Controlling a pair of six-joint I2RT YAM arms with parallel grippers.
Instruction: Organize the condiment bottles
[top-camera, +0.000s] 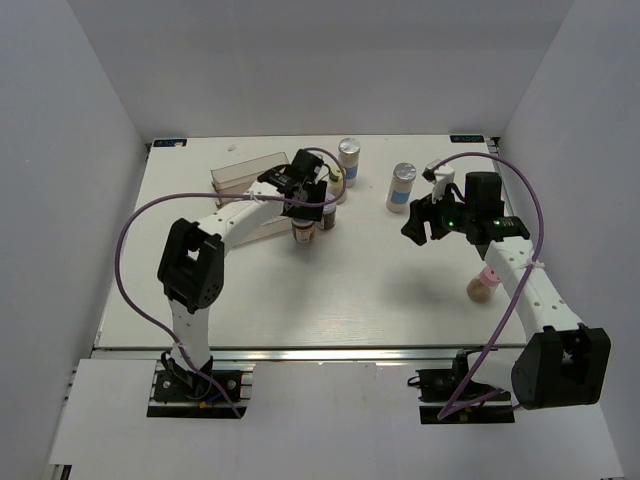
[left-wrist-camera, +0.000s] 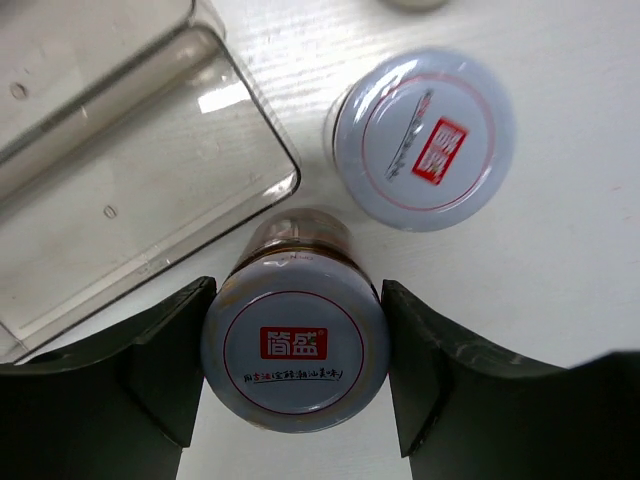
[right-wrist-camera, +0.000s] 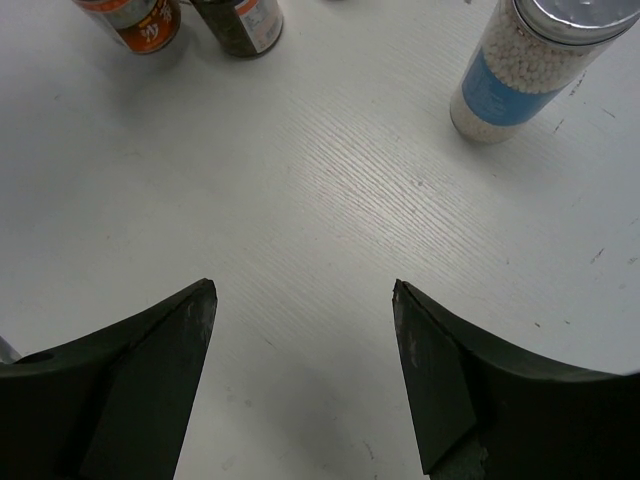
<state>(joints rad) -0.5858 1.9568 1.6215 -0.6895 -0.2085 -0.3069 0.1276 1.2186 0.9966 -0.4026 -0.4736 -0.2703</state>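
From above, the left gripper (top-camera: 303, 212) sat by the clear rack (top-camera: 240, 176) near the far edge of the table (top-camera: 330, 300). Its wrist camera showed it clamping a dark jar (left-wrist-camera: 295, 355). The right gripper (right-wrist-camera: 302, 290) gaped near a blue-banded jar (right-wrist-camera: 525, 75) of white granules.

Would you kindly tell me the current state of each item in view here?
Straddled jar: upright, lidded.
Neighbouring jar: upright, lidded.
Far white jar: upright, capped.
Near white jar: upright, capped.
Pink-lidded jar: upright, partly behind right arm.
Rack: no jars visible in it.
Left gripper: around straddled jar, grip unclear.
Right gripper: open, empty.
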